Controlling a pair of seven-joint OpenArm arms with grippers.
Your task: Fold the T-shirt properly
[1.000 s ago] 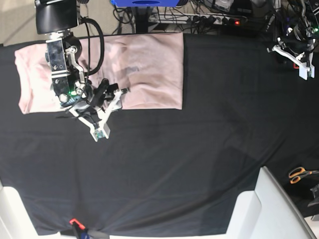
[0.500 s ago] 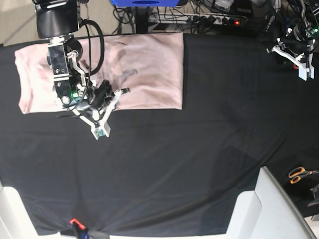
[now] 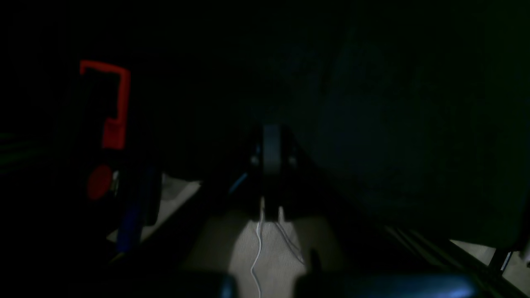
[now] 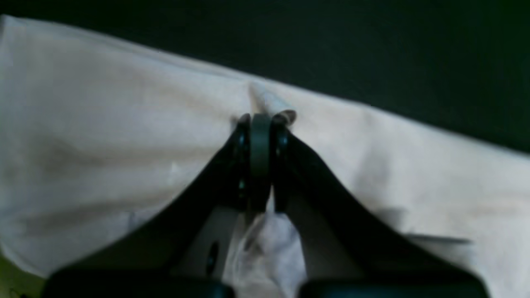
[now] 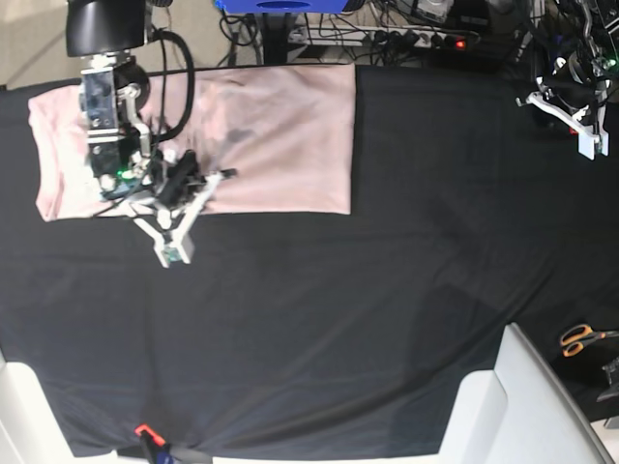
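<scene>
The pale pink T-shirt (image 5: pixel 280 135) lies folded into a wide rectangle at the back left of the black tablecloth (image 5: pixel 368 290). My right gripper (image 5: pixel 170 247) is over the shirt's front edge, left of its middle. In the right wrist view my right gripper (image 4: pixel 261 120) is shut on a small pinched ridge of the T-shirt (image 4: pixel 103 145), close to its edge. My left gripper (image 5: pixel 588 135) hangs at the back right corner, far from the shirt. In the dark left wrist view it (image 3: pixel 271 140) looks shut and empty.
Orange-handled scissors (image 5: pixel 580 338) lie at the right edge. A white box shape (image 5: pixel 522 406) stands at the front right. A red clamp (image 5: pixel 145 432) grips the front edge. Cables and a power strip (image 5: pixel 426 39) run behind the table.
My right gripper has moved left and slightly back along the shirt's front edge, staying at the cloth. The left arm has barely moved.
</scene>
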